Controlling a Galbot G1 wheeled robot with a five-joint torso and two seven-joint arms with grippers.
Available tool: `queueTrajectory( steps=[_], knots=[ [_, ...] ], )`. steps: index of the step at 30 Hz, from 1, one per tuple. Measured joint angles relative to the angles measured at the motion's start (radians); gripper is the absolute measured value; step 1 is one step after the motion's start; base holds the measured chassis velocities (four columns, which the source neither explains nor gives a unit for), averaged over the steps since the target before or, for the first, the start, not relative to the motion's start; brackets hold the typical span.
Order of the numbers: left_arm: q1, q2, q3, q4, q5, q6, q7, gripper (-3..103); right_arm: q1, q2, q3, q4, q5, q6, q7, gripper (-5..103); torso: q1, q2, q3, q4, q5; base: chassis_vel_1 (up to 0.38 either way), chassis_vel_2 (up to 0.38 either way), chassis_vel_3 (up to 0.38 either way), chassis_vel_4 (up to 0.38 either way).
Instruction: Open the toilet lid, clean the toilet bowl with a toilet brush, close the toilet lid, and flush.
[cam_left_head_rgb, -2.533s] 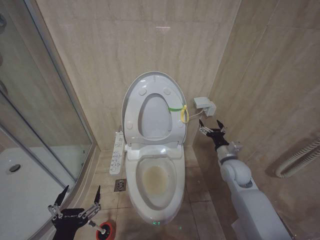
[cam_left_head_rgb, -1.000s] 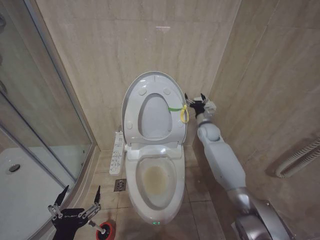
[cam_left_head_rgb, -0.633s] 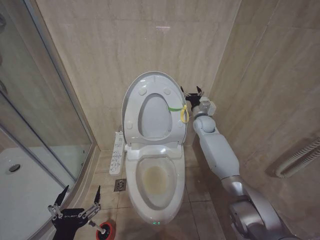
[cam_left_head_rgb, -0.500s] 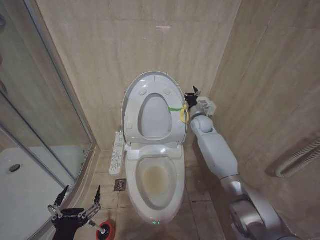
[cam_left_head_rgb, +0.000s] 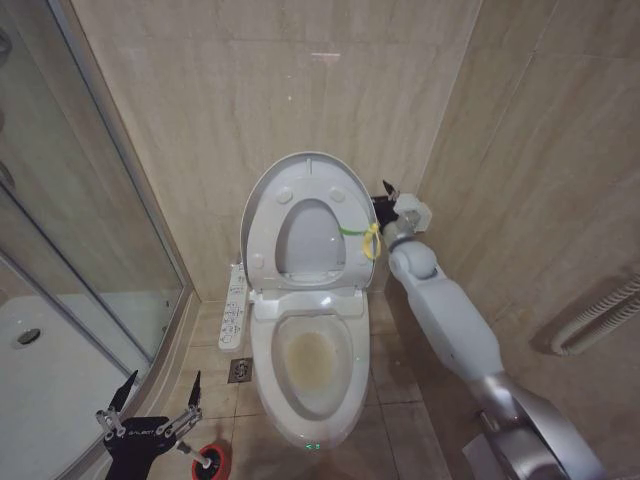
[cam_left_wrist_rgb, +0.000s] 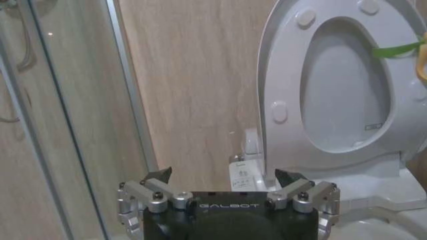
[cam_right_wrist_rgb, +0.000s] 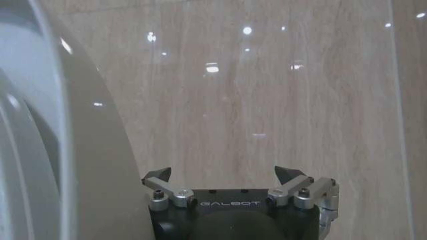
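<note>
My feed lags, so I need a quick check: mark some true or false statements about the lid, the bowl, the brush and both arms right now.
1. The lid is raised. True.
2. The right gripper is behind the lid's edge. True.
3. The left gripper holds the brush. False: its jaws are open and empty, above the brush in its red holder.
4. The bowl is spotless inside. False: it is stained yellowish-brown.

Toilet lid (cam_left_head_rgb: 305, 215) — glossy white plastic, smooth, small round bumpers on underside. Toilet bowl (cam_left_head_rgb: 312, 375) — glazed white ceramic, yellowish-brown staining inside. Wall tiles (cam_left_head_rgb: 230, 90) polished beige stone look, reflective highlights. Shower screen (cam_left_head_rgb: 70, 200) clear glass, metal frame. Right gripper (cam_right_wrist_rgb: 223, 176): matt black body, bare metal finger blocks. Left gripper (cam_left_wrist_rgb: 223, 176) same finish.
</note>
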Motion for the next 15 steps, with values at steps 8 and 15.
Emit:
queueTrajectory(
  steps=[8,15],
  knots=[
    [0.000,0.000,0.000,0.000,0.000,0.000,0.000,100,-0.171,-0.097,0.050,0.217,0.043,-0.039,0.028,100,0.000,0.000,0.000,0.0002,-0.0001,0.000,0.000,0.000,0.000],
    [0.000,0.000,0.000,0.000,0.000,0.000,0.000,100,-0.361,-0.146,0.159,0.378,0.069,-0.058,0.039,100,0.000,0.000,0.000,-0.0001,0.0000,0.000,0.000,0.000,0.000]
  ],
)
